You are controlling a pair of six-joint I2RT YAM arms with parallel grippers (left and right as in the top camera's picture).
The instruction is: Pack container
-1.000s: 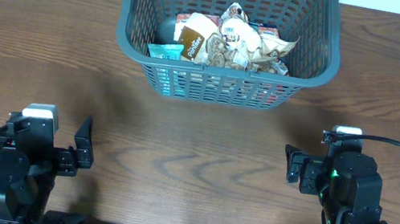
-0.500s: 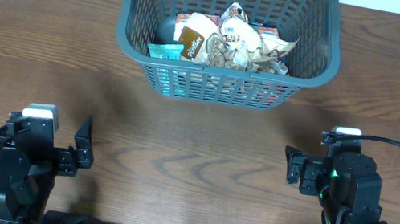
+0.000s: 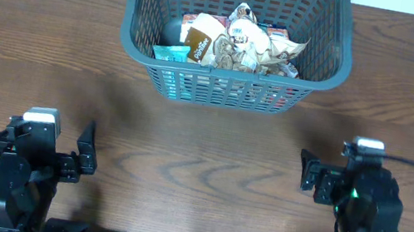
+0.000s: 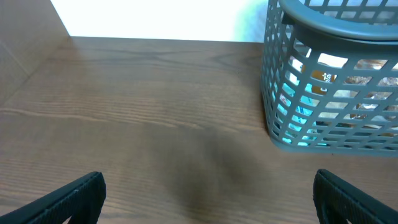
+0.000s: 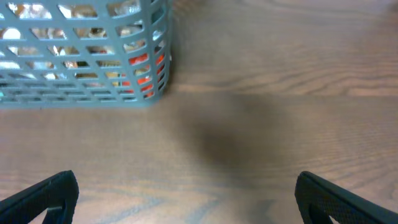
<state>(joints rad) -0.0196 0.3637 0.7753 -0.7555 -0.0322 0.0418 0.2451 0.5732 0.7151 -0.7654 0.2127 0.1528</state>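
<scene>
Facing the basket [image 3: 228, 90] from the near edge, you've got left gripper [image 4: 208, 199] and right gripper [image 5: 186, 199] both spread wide, holding nothing. Basket sits far-centre, ahead and between them, long axis left-right, packs [image 3: 236, 41] inside. Right gripper looks slightly nearer.

One basket [image 3: 219, 91]. One tabletop [image 3: 186, 142]. Two arms, a left arm [image 3: 19, 173] and a right arm [image 3: 364, 211], each with one pair of jaws. At least five packs [image 3: 236, 41], heaped too tightly for an exact count.
</scene>
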